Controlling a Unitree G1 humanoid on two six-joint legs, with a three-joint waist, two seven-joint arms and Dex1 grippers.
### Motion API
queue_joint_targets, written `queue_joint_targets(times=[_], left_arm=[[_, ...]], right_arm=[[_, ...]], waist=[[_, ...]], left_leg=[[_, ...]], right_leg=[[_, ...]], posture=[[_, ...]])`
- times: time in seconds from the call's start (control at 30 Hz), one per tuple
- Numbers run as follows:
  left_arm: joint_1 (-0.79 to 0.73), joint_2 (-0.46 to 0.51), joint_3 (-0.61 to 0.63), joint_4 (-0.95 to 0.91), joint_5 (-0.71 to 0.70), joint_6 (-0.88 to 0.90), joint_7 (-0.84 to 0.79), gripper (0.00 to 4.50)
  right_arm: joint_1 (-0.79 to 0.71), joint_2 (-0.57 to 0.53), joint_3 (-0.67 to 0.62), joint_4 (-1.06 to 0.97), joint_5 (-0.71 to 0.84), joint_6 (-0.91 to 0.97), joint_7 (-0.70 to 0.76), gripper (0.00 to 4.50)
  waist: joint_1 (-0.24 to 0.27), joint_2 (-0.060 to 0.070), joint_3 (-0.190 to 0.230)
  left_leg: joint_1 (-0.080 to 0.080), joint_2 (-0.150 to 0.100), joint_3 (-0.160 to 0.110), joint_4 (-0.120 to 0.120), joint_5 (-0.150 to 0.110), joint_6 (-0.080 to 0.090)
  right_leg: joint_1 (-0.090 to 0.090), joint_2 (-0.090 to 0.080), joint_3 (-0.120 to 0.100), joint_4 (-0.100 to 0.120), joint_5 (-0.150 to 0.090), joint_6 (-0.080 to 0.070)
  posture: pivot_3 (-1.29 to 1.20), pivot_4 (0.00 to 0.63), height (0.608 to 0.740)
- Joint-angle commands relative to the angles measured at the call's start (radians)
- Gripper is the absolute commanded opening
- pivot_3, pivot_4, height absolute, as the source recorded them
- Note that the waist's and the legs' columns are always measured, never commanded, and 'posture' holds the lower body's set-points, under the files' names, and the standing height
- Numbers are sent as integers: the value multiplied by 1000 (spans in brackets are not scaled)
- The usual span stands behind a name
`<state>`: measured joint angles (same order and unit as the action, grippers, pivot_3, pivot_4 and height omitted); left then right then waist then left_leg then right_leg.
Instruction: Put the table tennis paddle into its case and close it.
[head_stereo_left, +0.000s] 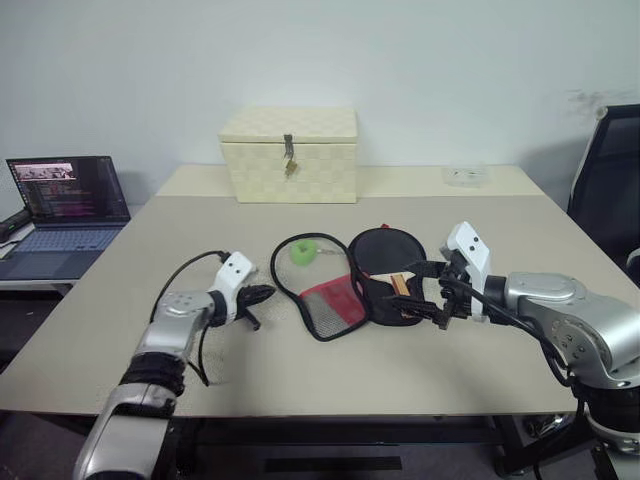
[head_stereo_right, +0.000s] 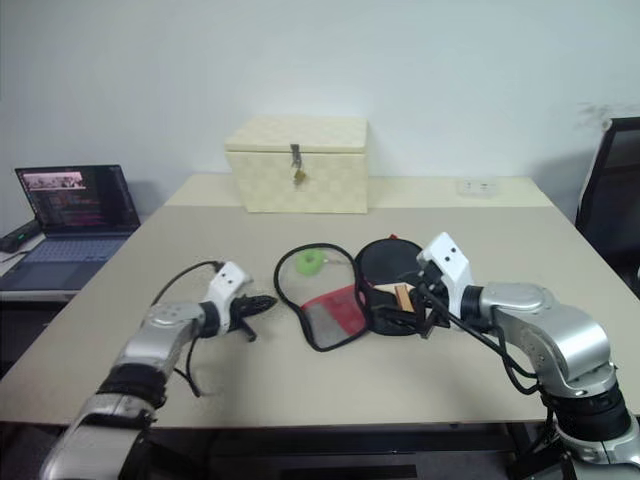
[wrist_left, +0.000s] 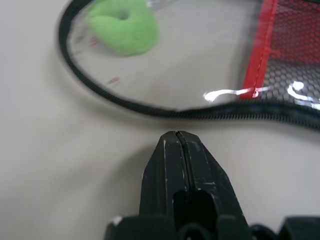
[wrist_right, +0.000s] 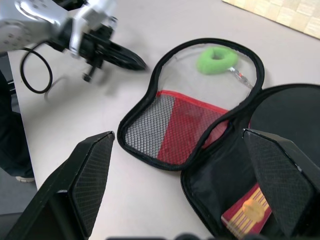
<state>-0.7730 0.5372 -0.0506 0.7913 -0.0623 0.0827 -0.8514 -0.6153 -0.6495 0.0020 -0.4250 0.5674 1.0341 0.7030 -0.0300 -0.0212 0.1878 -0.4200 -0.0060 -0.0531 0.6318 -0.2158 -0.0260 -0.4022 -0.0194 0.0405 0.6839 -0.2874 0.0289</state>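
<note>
Left wrist view: my left gripper (wrist_left: 178, 150) has its black fingers pressed together on nothing, just short of the case's zip edge.
Case: soft black paddle-shaped fabric zip case (head_stereo_left: 345, 285) lies open on the beige surface (head_stereo_left: 480, 230), well in front of the cream woven box (head_stereo_left: 290, 153); its clear flap with red panel and black mesh is folded towards my left side.
Paddle: black-faced table tennis paddle (head_stereo_left: 385, 255) with red-and-wood handle already lies in the case's other half, nearer my right gripper.
Right gripper: my right gripper (head_stereo_left: 432, 295) is spread wide and empty over the handle end.
Handling: I judge the flap light and floppy; best pinched at its stiffer zip rim, then the fluffy green pompom pull (head_stereo_left: 303, 252).
Right wrist view: shows the handle inside the case.
Head views: show both arms and the box.
</note>
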Motion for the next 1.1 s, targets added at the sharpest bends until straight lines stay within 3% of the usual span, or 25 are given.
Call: queue_joint_targets(times=[0.03, 0.43, 0.57, 0.73, 0.97, 1.1], left_arm=[[-65, -33, -5, 84, 23, -55, 13, 24], [-328, -197, 0, 181, 17, -130, -12, 24], [-475, -307, -10, 294, 39, -176, 4, 24], [-550, -360, -4, 396, 62, -221, 45, 24], [-492, -317, 24, 375, 41, -242, -12, 24], [-374, -227, 90, 233, -44, -186, -117, 24]], right_arm=[[-17, -19, -24, -17, -4, -26, -11, 4500], [-7, -84, -79, 21, -10, -50, -19, 4500], [-30, -105, -85, 75, -44, -75, -42, 4500], [-44, -105, -84, 113, -72, -69, -69, 4500], [-75, -54, -74, 213, -88, -51, -116, 4500], [-119, 16, -37, 379, -139, -98, -149, 4500]], waist=[[-1, 0, 0], [1, 0, 0], [3, -1, 0], [-10, 0, 0], [-16, 0, 0], [-19, 0, 0]], left_leg=[[0, 0, 0, 0, 0, 0], [-8, -1, -1, 9, 0, 0], [-11, -2, -1, 12, 0, 1], [-10, -2, 1, 12, 0, 1], [-9, -1, 1, 13, 0, 1], [-8, -1, 1, 13, 0, 1]], right_leg=[[0, 0, 0, 0, 0, 0], [-2, 0, -4, 1, 1, 1], [-2, 0, -5, 1, 2, 3], [-3, 1, -1, 0, 2, 4], [-4, 1, 1, 3, 2, 4], [-4, 1, 1, 5, 2, 4]], posture=[[0, 150, 740], [0, 150, 740], [0, 150, 740], [0, 150, 740], [0, 150, 740], [0, 150, 740]])
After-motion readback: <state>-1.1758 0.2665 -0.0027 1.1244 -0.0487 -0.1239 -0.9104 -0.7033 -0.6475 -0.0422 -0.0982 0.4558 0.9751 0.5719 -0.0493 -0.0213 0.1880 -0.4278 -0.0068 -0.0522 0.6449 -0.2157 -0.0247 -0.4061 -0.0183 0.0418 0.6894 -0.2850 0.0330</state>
